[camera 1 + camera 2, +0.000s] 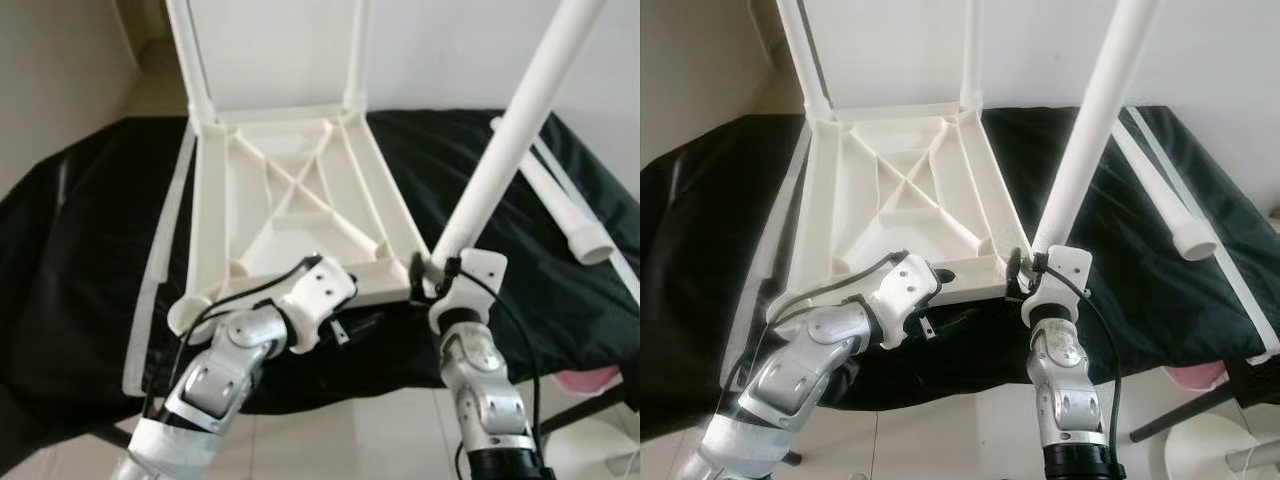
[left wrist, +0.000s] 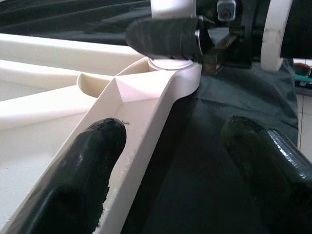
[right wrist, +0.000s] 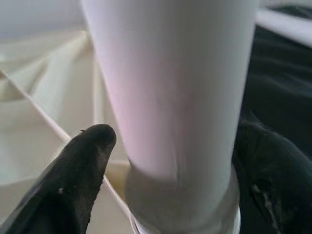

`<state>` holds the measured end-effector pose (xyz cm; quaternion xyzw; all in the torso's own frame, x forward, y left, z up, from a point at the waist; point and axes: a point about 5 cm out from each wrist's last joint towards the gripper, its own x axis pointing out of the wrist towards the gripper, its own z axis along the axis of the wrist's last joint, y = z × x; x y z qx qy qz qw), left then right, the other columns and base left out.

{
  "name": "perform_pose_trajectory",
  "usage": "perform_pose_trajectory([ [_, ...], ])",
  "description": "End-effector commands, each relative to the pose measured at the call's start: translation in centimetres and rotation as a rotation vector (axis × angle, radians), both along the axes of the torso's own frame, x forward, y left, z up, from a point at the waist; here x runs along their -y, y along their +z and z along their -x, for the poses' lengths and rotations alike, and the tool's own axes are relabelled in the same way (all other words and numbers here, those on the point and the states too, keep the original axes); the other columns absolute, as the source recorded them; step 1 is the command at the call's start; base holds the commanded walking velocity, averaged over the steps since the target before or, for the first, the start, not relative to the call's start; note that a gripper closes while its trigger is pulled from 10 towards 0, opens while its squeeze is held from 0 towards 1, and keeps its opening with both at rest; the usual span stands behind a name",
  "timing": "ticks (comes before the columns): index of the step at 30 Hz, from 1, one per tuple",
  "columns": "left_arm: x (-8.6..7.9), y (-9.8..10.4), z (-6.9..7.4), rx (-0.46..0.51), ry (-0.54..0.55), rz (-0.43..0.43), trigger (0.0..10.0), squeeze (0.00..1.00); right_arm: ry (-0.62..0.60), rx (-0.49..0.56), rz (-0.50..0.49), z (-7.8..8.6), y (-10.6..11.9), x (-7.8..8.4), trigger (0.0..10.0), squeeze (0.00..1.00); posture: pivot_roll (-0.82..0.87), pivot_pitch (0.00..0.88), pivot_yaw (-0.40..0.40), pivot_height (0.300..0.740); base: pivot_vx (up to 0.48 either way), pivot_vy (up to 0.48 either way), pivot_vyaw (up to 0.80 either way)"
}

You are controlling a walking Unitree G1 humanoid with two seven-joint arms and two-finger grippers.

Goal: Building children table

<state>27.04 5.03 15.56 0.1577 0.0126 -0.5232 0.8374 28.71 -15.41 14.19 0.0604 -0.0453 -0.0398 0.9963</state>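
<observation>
White plastic children's tabletop (image 1: 290, 200) lies upside down on a black cloth-covered surface (image 1: 80, 260), ribbed underside up. Two white round legs (image 1: 190, 60) stand in the far corner sockets. Right gripper (image 1: 440, 268) open around the base of a third white tubular leg (image 1: 515, 125), which leans right, lower end at the near right corner socket (image 2: 170, 78). Left gripper (image 2: 170, 161) released, fingers (image 2: 95, 151) spread astride the tabletop's near edge rail, one on the inner face, one over the cloth. Fourth loose white tube leg (image 1: 565, 210) lies on the cloth, well right of the tabletop.
</observation>
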Motion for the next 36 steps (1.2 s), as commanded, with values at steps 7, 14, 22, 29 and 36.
perform_pose_trajectory([
  [7, 0.1, 0.0, 0.1, 0.011, 0.021, 0.005, 10.0, 0.0, 0.103, 0.056, 0.085, 0.1, 0.5, 2.6, 10.0, 1.0, -0.05, 0.063, 0.005, 0.74, 0.0, 0.0, 0.0],
  [14, 0.3, 0.0, 0.0, 0.013, 0.016, 0.004, 10.0, 0.0, 0.237, 0.074, 0.152, -0.6, 0.8, 4.5, 10.0, 1.0, -0.06, 0.066, 0.016, 0.74, 0.0, 0.0, 0.0],
  [22, 0.6, 0.0, 0.0, 0.014, 0.011, 0.009, 10.0, 0.0, 0.403, 0.04, 0.208, -2.2, 0.5, 4.6, 10.0, 0.0, -0.06, 0.065, 0.017, 0.74, 0.0, 0.0, 0.0],
  [29, 0.7, 0.1, 0.0, 0.017, 0.012, 0.012, 10.0, 0.0, 0.519, 0.037, 0.271, -3.6, 0.5, 3.9, 9.6, 0.0, -0.05, 0.067, 0.016, 0.74, 0.0, 0.0, 0.0],
  [36, 0.6, 0.3, -0.1, 0.021, 0.023, 0.014, 10.0, 0.0, 0.546, 0.024, 0.274, -4.2, 0.4, 4.1, 0.0, 0.0, -0.03, 0.072, 0.006, 0.74, 0.0, 0.0, 0.0],
])
